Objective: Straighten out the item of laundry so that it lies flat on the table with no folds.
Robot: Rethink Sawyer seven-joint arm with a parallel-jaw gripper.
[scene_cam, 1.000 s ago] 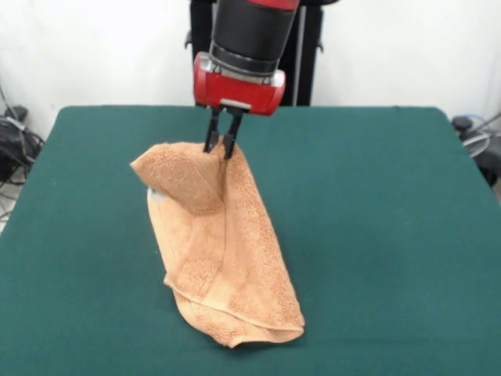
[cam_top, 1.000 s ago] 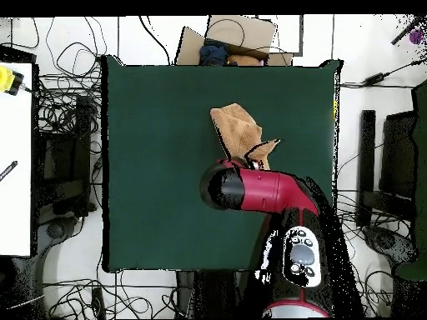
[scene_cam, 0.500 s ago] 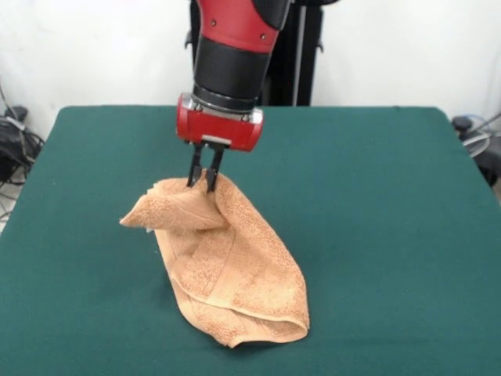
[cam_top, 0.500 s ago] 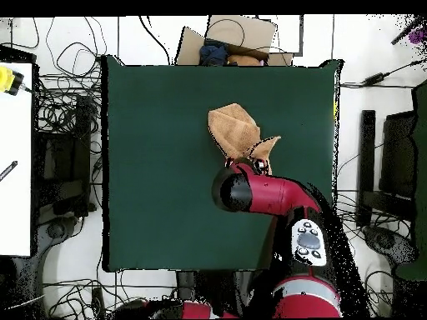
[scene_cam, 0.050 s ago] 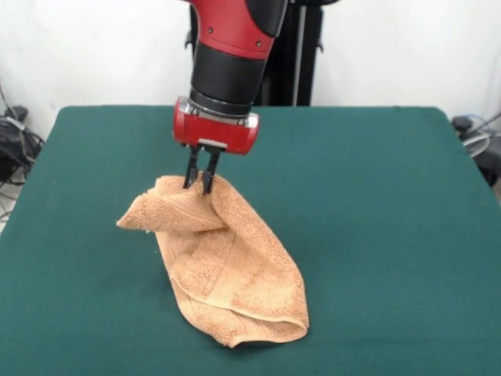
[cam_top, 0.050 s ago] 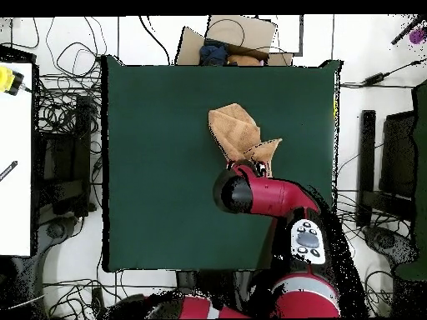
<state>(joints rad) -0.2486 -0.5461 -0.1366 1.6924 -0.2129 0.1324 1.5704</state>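
The gripper (scene_cam, 0.050 s ago: 199, 185) pinches a raised ridge of the orange-tan terry towel (scene_cam, 0.050 s ago: 231, 270), its two dark fingers (scene_cam, 0.050 s ago: 208, 174) pressed close together on the cloth. From that pinch the towel hangs in a peak and drapes down onto the dark green table (scene_cam, 0.050 s ago: 376, 235), where its lower part lies bunched and folded over itself, with a rolled edge showing toward the table's near edge in the front view. One corner of the cloth sticks out sideways below the gripper. In the overhead view the towel (cam_top, 0.050 s ago: 238, 133) sits near the middle of the table (cam_top, 0.050 s ago: 158, 167), slightly toward the edge far from the robot's base, with the red arm (cam_top, 0.050 s ago: 267, 193) covering its near end.
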